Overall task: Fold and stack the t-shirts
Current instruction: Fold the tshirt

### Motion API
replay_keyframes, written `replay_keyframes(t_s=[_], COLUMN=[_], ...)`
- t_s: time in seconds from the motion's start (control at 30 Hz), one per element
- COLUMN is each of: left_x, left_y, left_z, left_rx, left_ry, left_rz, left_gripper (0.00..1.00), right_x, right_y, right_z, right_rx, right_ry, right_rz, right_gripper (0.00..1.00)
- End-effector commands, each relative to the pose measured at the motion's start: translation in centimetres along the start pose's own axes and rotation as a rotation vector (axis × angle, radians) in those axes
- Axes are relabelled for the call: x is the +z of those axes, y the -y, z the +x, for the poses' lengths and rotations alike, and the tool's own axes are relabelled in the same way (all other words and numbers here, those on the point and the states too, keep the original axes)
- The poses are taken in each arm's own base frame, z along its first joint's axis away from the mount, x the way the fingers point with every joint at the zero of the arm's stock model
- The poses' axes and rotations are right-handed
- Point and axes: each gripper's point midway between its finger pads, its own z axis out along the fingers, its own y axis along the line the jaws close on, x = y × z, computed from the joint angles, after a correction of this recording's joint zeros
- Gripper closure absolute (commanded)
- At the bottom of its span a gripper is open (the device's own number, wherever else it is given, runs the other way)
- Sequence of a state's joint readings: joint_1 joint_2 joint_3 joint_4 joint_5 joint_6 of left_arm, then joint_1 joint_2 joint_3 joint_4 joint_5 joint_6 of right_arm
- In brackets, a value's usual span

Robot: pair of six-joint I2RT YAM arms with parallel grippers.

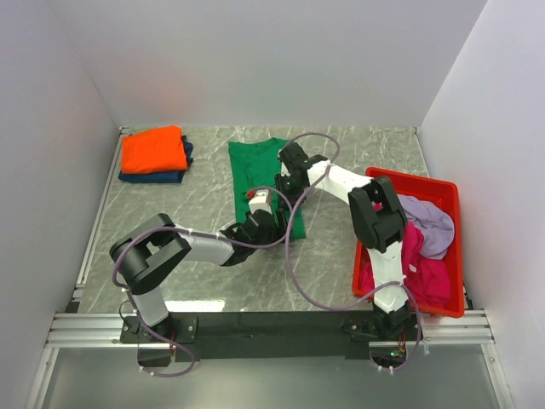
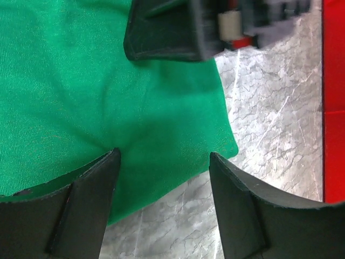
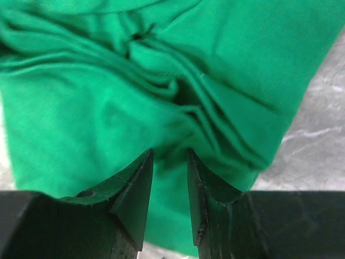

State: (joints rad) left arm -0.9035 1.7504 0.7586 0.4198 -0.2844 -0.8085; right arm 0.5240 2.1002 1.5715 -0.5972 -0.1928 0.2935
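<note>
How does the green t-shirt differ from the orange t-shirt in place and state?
The green t-shirt lies as a long strip in the middle; the orange t-shirt is a compact folded rectangle at the far left. The green one rests on the table, the orange one on a navy t-shirt. Both are plain.

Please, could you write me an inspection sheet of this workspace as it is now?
Surface: grey marbled table.
Job's things: green t-shirt lies at centre, partly folded; orange t-shirt is folded on top of navy t-shirt, far left; magenta t-shirt and lilac t-shirt lie unfolded in the red bin.
Clutter: nothing seen.
Grippers: left gripper open over the green shirt's corner; right gripper partly open over the green shirt.
Cables: purple cable loops over the table.
Surroundings: white walls.
</note>
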Motion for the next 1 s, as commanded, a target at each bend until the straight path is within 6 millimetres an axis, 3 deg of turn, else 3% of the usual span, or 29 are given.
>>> replay_keyframes(t_s=[0.0, 0.2, 0.37, 0.63, 0.73, 0.83, 0.93, 0.97], left_x=[-0.6, -2.1, -3.4, -5.1, -5.5, -6.3, -8.1, -8.9], left_y=[-2.2, -4.6, -5.8, -4.7, -4.6, -3.2, -1.1, 0.7], left_z=[3.0, 6.3, 8.6, 10.4, 10.4, 8.9, 6.1, 4.2], left_rx=[0.02, 0.022, 0.004, 0.0, 0.011, 0.022, 0.044, 0.022], left_ry=[-0.055, -0.107, -0.141, -0.149, -0.151, -0.105, -0.033, 0.007], left_rz=[-0.05, -0.092, -0.111, -0.103, -0.122, -0.116, -0.103, -0.066], left_gripper=[0.27, 0.27, 0.27, 0.26, 0.26, 0.25, 0.2, 0.18], right_x=[-0.1, -0.1, -0.8, -1.1, -2.2, -4.3, -7.2, -9.3], right_y=[0.6, 2.7, 3.4, 3.0, 2.9, 2.6, 2.4, 1.8], right_z=[-1.7, -3.0, -4.1, -3.9, -3.9, -3.6, -3.0, -3.2], right_rx=[-0.007, 0.006, 0.025, 0.021, 0.02, 0.022, 0.031, 0.031], right_ry=[0.031, 0.053, 0.074, 0.07, 0.087, 0.126, 0.188, 0.236], right_rz=[0.064, 0.181, 0.187, 0.16, 0.165, 0.159, 0.146, 0.126], right_gripper=[0.61, 0.61, 0.6, 0.6, 0.6, 0.6, 0.58, 0.57])
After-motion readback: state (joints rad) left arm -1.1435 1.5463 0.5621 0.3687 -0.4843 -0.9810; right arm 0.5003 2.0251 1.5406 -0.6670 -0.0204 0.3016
